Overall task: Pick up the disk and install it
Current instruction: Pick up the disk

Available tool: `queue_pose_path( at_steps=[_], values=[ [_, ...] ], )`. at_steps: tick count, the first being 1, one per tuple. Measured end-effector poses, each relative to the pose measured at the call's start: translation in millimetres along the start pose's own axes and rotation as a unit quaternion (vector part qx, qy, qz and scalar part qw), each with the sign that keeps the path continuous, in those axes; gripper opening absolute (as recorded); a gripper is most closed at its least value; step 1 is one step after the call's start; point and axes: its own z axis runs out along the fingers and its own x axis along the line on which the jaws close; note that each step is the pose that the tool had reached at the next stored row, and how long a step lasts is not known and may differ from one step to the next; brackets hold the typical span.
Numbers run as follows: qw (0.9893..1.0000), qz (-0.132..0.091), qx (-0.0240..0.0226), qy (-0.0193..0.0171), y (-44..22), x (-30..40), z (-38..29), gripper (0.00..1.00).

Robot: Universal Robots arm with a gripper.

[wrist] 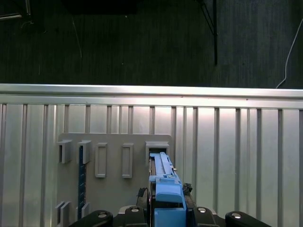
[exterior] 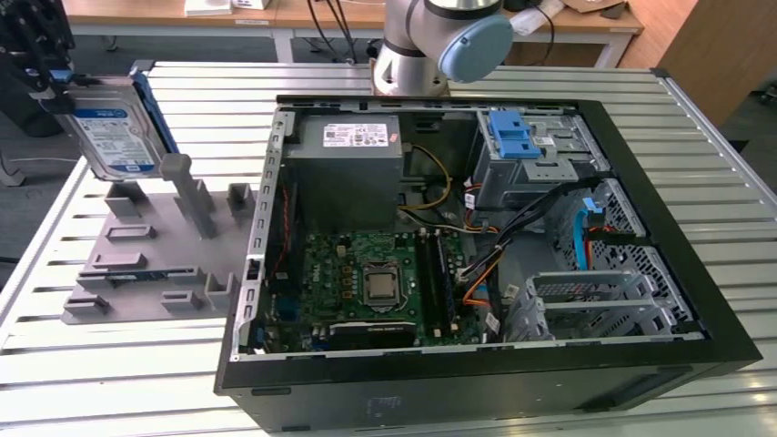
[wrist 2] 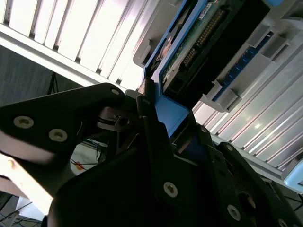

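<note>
Tool (exterior: 49, 82) is clamped on the disk (exterior: 116, 137), at the exterior view's far left. Grip is on the top end, on the blue frame round the drive.

Disk hangs near upright, slightly tilted, label facing the exterior camera. Its lower edge sits right at the top of the grey slotted rack (exterior: 146, 264). Can't tell if it touches the rack.

Second wrist view: black fingers (wrist 2: 151, 137) pinch the blue frame from both sides, and the disk (wrist 2: 199, 42) shows its circuit-board side and connector end.

First wrist view: disk (wrist: 163, 182) is seen edge-on, lined up over one slot of the rack (wrist: 113, 194), with the tool (wrist: 165, 213) around its near end.

Open computer case (exterior: 425, 391) lies on its side on the slatted metal desk (exterior: 122, 373), just beside the rack on the exterior view's right. Inside it are a grey power-supply box (exterior: 352, 150), a green motherboard (exterior: 370, 273) and a blue latch (exterior: 519, 137) on the drive bay. Disk is well apart from that bay.
</note>
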Motion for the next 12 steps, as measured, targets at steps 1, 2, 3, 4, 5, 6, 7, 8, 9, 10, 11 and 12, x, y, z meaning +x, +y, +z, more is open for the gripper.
queue_pose_path(
  at_steps=[1, 2, 3, 4, 5, 6, 7, 8, 9, 10, 11, 12],
  values=[
    [1.0000, 0.000, 0.0000, 0.0000, 0.0, 0.0, -0.3, 0.36],
    [1.0000, 0.000, 0.0000, 0.0000, 0.0, 0.0, -0.6, 0.36],
    [1.0000, 0.000, 0.0000, -0.0001, 0.0, 0.0, -0.8, 0.36],
    [1.0000, 0.000, 0.0000, -0.0001, 0.0, 0.0, -1.1, 0.36],
    [1.0000, 0.000, 0.0000, 0.0000, 0.0, 0.0, -1.3, 0.36],
    [1.0000, 0.000, 0.0000, 0.0000, 0.0, 0.0, -1.6, 0.36],
    [1.0000, 0.000, 0.0000, 0.0000, 0.0, 0.0, -1.9, 0.36],
    [1.0000, 0.000, 0.0000, -0.0001, 0.0, 0.0, -2.1, 0.36],
    [1.0000, 0.000, 0.0000, -0.0001, 0.0, 0.0, -2.3, 0.36],
    [1.0000, 0.000, 0.0000, 0.0000, 0.0, 0.0, -2.6, 0.36],
    [1.0000, 0.000, 0.0000, 0.0000, 0.0, 0.0, -2.9, 0.36],
    [1.0000, 0.000, 0.0000, 0.0000, 0.0, 0.0, -3.2, 0.36]
  ],
)
